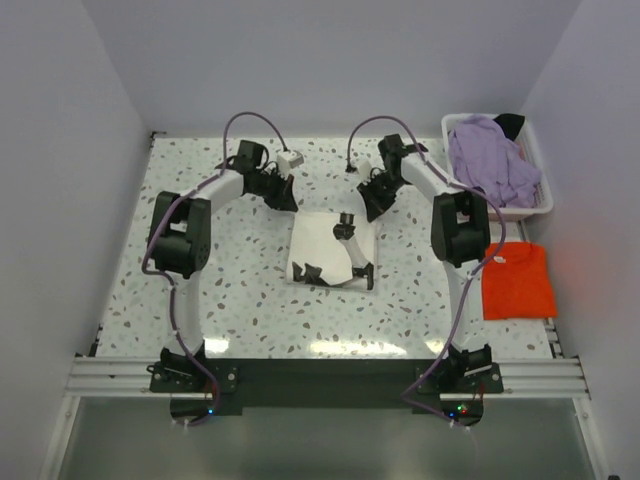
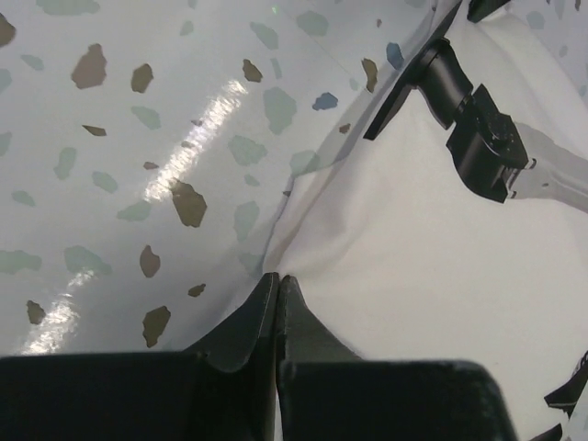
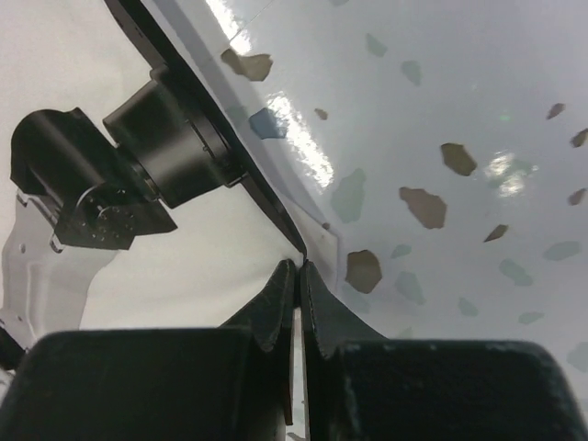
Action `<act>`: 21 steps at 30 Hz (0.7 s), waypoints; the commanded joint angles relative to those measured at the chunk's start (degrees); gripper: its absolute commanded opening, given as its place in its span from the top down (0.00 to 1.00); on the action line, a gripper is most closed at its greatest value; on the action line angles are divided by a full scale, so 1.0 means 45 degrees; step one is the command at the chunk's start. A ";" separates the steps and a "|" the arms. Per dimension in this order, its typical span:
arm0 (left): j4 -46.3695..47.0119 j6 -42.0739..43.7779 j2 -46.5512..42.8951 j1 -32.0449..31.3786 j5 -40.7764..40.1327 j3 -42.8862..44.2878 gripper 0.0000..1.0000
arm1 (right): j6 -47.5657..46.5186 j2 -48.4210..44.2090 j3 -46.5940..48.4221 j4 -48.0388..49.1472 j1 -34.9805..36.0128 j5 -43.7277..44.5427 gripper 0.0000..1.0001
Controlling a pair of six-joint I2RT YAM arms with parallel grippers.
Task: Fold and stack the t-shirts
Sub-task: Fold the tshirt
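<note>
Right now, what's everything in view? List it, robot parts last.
cream-white t-shirt: 1, white with black print, folded, table centre
orange-red t-shirt: 1, orange-red, folded, right edge of table
lavender t-shirt: 1, lavender, heaped in basket
black item: 1, black, far end of basket, kind unclear
basket: 1, white, far right corner
table: 1, white, speckled
left gripper: 1, black, shut on the white shirt's edge
right gripper: 1, black, shut on the same shirt's edge
</note>
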 commanded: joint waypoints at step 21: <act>0.5972 -0.8077 -0.5449 -0.1675 0.2302 -0.6538 0.39 | 0.6701 -0.5870 -0.6326 0.3899 0.0807 -0.6704 0.41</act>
